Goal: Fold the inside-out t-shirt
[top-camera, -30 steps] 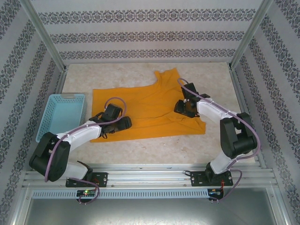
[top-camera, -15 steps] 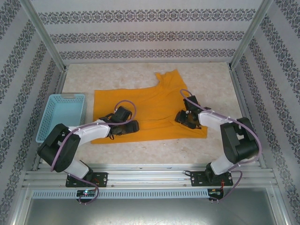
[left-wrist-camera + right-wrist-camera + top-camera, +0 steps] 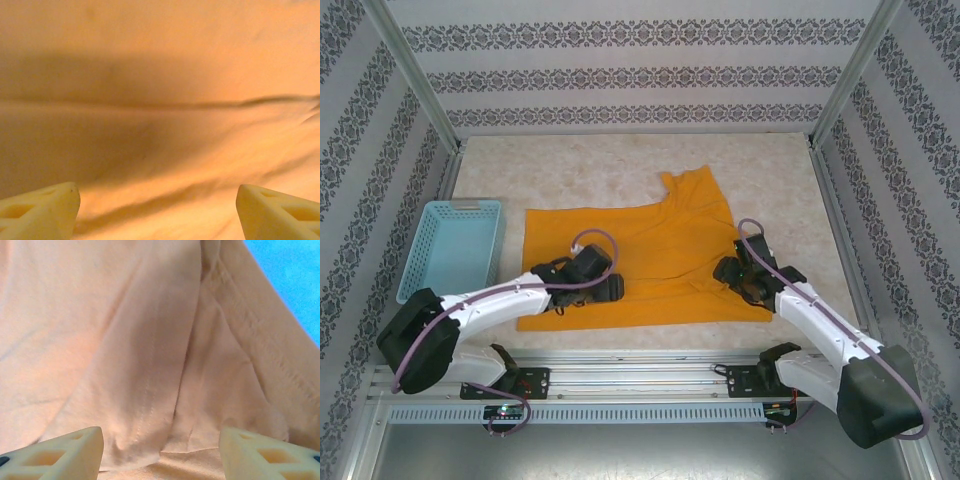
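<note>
The inside-out t-shirt [image 3: 650, 235] lies spread on the table, plain orange side up, with one sleeve [image 3: 695, 190] pointing toward the back. My left gripper [image 3: 603, 289] rests low on the shirt's near left part. In the left wrist view my left gripper [image 3: 157, 202] stands open, with rippled orange cloth [image 3: 160, 125] beneath it and nothing pinched. My right gripper [image 3: 730, 272] sits over the shirt's near right edge. In the right wrist view my right gripper [image 3: 161, 447] is open above stitched seams and a bunched fold [image 3: 150, 390].
A light blue basket [image 3: 455, 250] stands at the left of the table, just beside the shirt's left edge. Patterned walls and metal posts close in the back and both sides. A metal rail [image 3: 640, 375] runs along the near edge.
The shirt has slid toward the near edge and lies flatter. Both arms have drawn back toward their bases. The right gripper's fingers have spread wider.
</note>
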